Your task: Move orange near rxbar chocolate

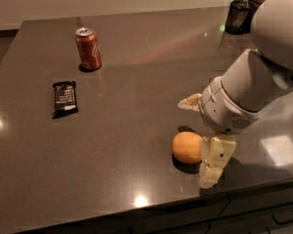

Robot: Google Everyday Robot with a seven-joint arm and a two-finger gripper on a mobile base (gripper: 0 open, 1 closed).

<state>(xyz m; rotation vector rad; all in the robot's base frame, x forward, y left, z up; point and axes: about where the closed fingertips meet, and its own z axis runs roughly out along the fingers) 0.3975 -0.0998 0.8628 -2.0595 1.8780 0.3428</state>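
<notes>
The orange lies on the dark table near its front edge. My gripper is open, low over the table at the orange's right. One cream finger stands against the orange's right side. The other finger points left, just behind the orange. The rxbar chocolate, a flat black bar with white lettering, lies far to the left, well apart from the orange.
An upright red-brown soda can stands behind the bar at the back left. A dark container with snacks sits at the back right corner. My white arm fills the right side.
</notes>
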